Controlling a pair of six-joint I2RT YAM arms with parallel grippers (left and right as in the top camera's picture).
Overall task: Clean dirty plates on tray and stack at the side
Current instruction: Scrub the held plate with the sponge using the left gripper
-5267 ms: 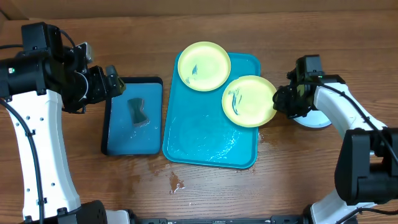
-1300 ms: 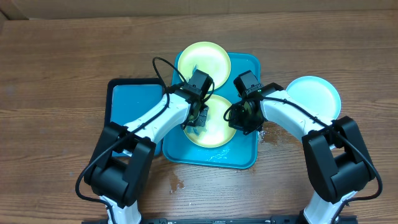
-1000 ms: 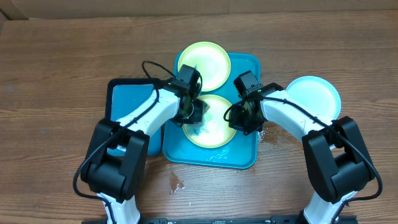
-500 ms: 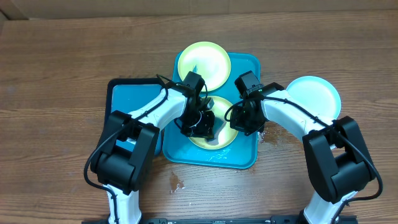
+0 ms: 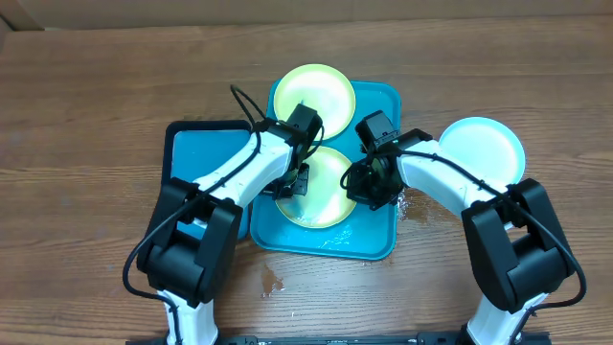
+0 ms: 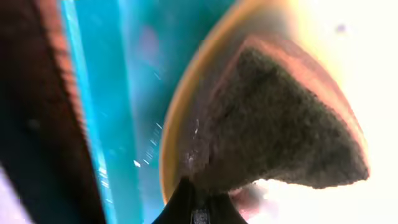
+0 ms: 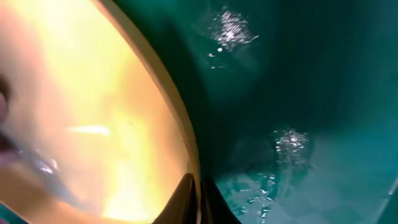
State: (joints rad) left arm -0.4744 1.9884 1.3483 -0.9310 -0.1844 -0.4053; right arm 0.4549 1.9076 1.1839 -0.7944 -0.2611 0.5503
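While a dark sponge (image 6: 273, 124) is pressed on the near lime plate (image 5: 328, 196) by the clamped left gripper (image 5: 294, 183), its rim is pinched by the right gripper (image 5: 367, 188). The far lime plate (image 5: 314, 101) is also borne by the turquoise tray (image 5: 372, 243); the pale blue plate (image 5: 484, 144) is set near the right edge.

Left arm (image 5: 239, 172) and right arm (image 5: 441, 172) close over the tray's (image 5: 372, 240) near plate (image 5: 330, 203); bare tabletop (image 5: 96, 115) at far left.

Overhead, L arm (image 5: 251, 171) & R arm (image 5: 433, 168) cover both sides of near plate (image 5: 330, 196); can't read its smears. L wrist cam: sponge (image 6: 280, 130) blurry, plate blown out. R wrist cam: plate cut off at left edge.
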